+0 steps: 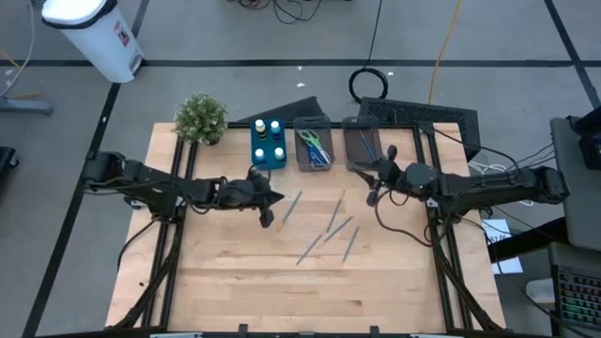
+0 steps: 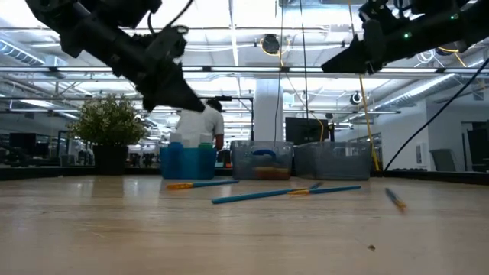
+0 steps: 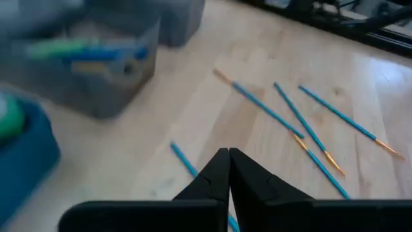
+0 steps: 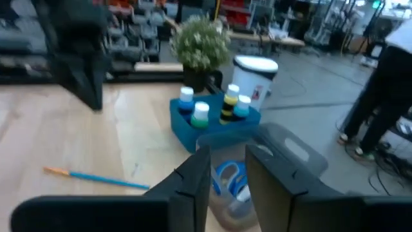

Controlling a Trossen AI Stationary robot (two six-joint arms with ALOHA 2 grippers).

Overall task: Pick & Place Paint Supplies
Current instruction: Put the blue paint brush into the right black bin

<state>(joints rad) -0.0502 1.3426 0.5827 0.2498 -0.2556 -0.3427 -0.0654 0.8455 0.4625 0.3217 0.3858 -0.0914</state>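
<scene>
On the table's left rear corner: a small potted plant (image 1: 200, 118) stands beside the bins.
Left gripper (image 1: 266, 217): hangs above the bare wood just in front of the blue bin, its fingers pressed together with nothing between them; the left wrist view shows the two tips meeting above a brush.
Blue bin (image 1: 269, 156): holds four paint bottles (image 1: 268, 138), upright, with white caps.
Middle grey bin (image 1: 313, 145): holds the scissors (image 1: 315, 150), green and blue handles visible.
Brushes (image 1: 324, 230): five thin blue ones lie loose on the wood between the two arms, in front of the grey bins; two of them cross or touch near the centre.
Right grey bin (image 1: 362, 144): one thin brush lies inside.
Right gripper (image 1: 372, 198): poised above the front edge of the grey bins, fingers parted by a narrow gap and holding nothing.
</scene>
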